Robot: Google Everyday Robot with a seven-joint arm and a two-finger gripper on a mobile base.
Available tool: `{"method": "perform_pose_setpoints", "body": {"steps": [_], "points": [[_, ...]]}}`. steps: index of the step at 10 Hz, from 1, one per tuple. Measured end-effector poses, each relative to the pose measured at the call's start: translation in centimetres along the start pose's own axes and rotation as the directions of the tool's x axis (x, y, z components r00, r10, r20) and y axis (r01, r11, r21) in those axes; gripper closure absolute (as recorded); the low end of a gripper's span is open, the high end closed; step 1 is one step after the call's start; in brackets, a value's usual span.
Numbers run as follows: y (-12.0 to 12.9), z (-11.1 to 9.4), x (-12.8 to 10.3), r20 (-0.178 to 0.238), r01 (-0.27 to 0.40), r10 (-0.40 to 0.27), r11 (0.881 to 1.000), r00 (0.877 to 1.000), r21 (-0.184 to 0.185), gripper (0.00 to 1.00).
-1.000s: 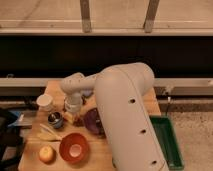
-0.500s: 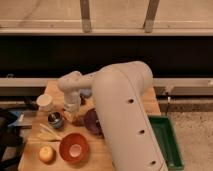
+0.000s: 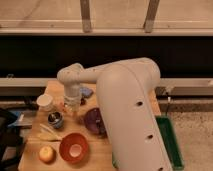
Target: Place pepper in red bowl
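On the left side of the table stands a white cup, and nearer to the camera lies a round yellow fruit at the front edge. Between these two are some pale strips and a small dark pot.

Just to the right of the cup I see a small orange-red piece, which I take for the pepper. It is directly beside the claw, on its left side. The claw hangs downward from the white arm, low over the table. The claw is closed, but whether it holds the pepper I cannot tell, and also the direction of the pepper's long axis is not visible.

Below the claw in the picture, so toward the camera and very slightly right, is the red bowl; something white lies in its middle. The coming move, in my judgement, depends on this: the bowl lies in front of the claw, with open table between them.

Further right is the purple bowl, which is nearer to the claw than the red one, so it could be mistaken for the target. A green tray is at the far right.
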Motion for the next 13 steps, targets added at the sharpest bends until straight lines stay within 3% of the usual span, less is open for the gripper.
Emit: {"method": "perform_pose_setpoints", "body": {"steps": [2, 4, 7, 10, 13], "points": [[-0.7, -2.0, 1.7, 0.029, -0.022, 0.022, 1.0, 0.999, 0.0, 1.0], [-0.8, -4.8, 3.8, 0.122, -0.046, 0.049, 0.998, 0.991, -0.033, 1.0], [1.3, -5.9, 4.7, 0.168, 0.005, 0.01, 0.996, 0.986, -0.086, 1.0], [5.4, -5.1, 4.6, 0.143, 0.108, -0.087, 0.984, 0.986, -0.145, 1.0], [9.0, -3.6, 5.6, 0.102, 0.169, -0.149, 0.959, 0.984, -0.227, 1.0]]}}
